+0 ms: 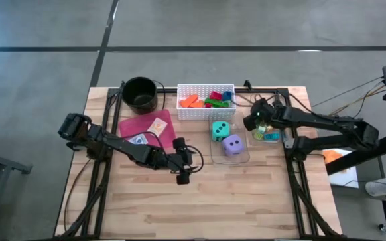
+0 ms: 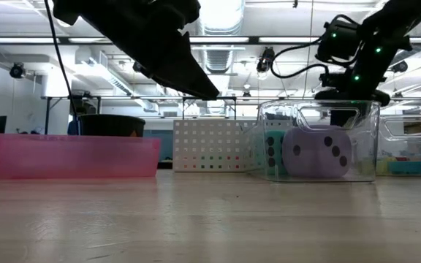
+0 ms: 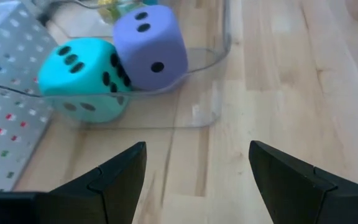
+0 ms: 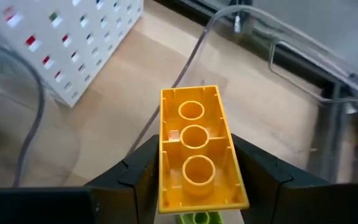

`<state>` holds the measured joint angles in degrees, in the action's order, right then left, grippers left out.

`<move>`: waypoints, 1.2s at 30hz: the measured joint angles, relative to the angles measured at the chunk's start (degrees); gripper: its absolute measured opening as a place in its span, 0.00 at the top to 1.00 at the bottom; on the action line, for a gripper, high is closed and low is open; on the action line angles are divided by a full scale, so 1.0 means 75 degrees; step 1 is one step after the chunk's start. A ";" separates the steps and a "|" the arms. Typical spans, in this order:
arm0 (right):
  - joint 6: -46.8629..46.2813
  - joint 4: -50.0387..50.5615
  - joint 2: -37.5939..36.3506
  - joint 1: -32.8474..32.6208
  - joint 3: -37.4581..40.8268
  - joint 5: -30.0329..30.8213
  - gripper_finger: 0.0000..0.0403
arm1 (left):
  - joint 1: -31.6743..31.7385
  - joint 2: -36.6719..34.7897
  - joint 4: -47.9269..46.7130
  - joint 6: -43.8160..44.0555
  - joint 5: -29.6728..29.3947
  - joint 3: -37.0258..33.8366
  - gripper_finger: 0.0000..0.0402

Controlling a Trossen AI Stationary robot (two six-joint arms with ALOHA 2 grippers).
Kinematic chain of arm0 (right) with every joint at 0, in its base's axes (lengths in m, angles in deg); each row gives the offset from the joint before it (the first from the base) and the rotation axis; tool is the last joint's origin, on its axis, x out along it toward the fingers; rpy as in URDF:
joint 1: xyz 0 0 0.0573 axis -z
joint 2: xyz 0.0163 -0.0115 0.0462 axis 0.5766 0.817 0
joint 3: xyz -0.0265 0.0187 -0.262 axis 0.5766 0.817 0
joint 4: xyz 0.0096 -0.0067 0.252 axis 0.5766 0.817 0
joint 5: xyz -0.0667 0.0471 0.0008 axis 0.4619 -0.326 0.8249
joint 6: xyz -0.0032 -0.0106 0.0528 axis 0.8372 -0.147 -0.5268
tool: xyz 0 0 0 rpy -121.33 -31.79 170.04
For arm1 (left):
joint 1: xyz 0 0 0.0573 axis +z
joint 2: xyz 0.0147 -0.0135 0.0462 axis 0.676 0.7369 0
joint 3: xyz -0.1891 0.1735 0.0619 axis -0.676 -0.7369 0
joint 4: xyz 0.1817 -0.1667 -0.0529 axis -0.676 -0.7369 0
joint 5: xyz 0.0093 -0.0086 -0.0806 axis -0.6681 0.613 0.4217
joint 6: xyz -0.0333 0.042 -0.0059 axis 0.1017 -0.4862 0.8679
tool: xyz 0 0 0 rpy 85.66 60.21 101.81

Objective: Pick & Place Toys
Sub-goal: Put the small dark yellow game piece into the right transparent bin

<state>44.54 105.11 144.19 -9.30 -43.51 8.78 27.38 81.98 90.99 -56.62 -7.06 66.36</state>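
Note:
My right gripper [image 4: 197, 158] is shut on a yellow block [image 4: 194, 143], whose hollow underside with three round tubes faces the wrist camera. In the high view this gripper [image 1: 252, 122] hovers at a small clear box [image 1: 269, 134] of bright blocks, right of the white basket [image 1: 206, 102]. A teal die [image 1: 220, 130] and a purple die [image 1: 232, 144] sit in a clear tray [image 1: 241, 159]. My left gripper [image 3: 197, 180] stands open and empty over bare wood, facing the dice [image 3: 148, 46]. Cards [image 1: 157, 125] lie on the pink tray [image 1: 134, 124]. My right gripper pinches the yellow block by its two long sides [image 4: 164, 168] between its two fingers. The fingers slant downward and lie along the block's length. The block is lifted clear of the table, and a bit of green [image 4: 199, 218] shows under its near end.
A black pot [image 1: 139, 94] stands at the far left beside the basket, which holds orange, red, green and blue blocks [image 1: 206, 100]. Bare wood fills the near half of the table [image 1: 200, 207]. The arms' frame rails [image 1: 300, 181] run along both sides.

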 joint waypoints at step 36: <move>0.1783 -0.0203 0.1612 0.1373 -0.0749 -0.0591 0.59 | 0.0000 0.0000 -0.0487 0.0028 0.0396 0.0000 0.29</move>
<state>57.90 103.59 156.28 0.99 -49.13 4.35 27.38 81.98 87.34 -56.41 -4.09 66.36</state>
